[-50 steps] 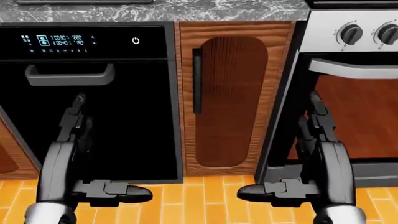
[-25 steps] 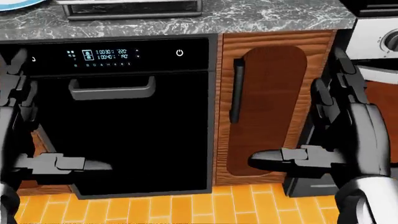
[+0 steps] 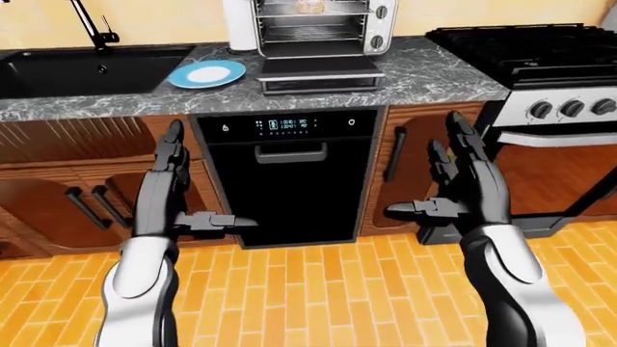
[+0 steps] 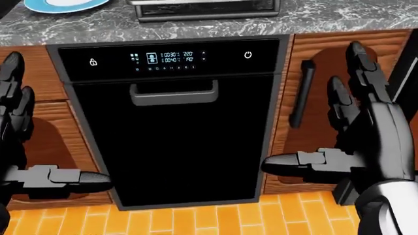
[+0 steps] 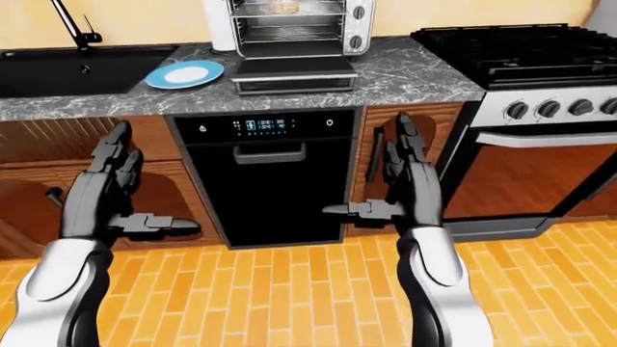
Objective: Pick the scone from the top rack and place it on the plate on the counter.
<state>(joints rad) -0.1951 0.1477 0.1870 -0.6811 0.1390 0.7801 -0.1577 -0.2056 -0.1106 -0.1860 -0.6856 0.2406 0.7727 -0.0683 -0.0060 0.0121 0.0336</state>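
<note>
The scone (image 5: 283, 6) lies on the top rack of a silver toaster oven (image 5: 339, 22), whose door (image 5: 292, 70) hangs open over the counter, at the top of the right-eye view. A blue plate (image 5: 185, 74) with a white centre sits on the grey marble counter (image 5: 414, 69) just left of the oven. My left hand (image 3: 200, 186) and right hand (image 3: 424, 170) are both open and hold nothing. They hang well below the counter edge, on either side of the black dishwasher (image 3: 289, 181). The head view shows only the plate's rim (image 4: 65, 5).
A black sink (image 3: 77, 69) with a faucet (image 3: 92, 25) lies left of the plate. A gas stove (image 3: 526, 43) with knobs (image 3: 571, 108) stands at the right. Wooden cabinet doors (image 3: 58, 195) flank the dishwasher, over an orange tiled floor (image 3: 318, 289).
The camera has swung left and upward: the dishwasher slid from the left to the middle of the head view, and the counter with the plate rim came in. Both hands rose and spread apart.
</note>
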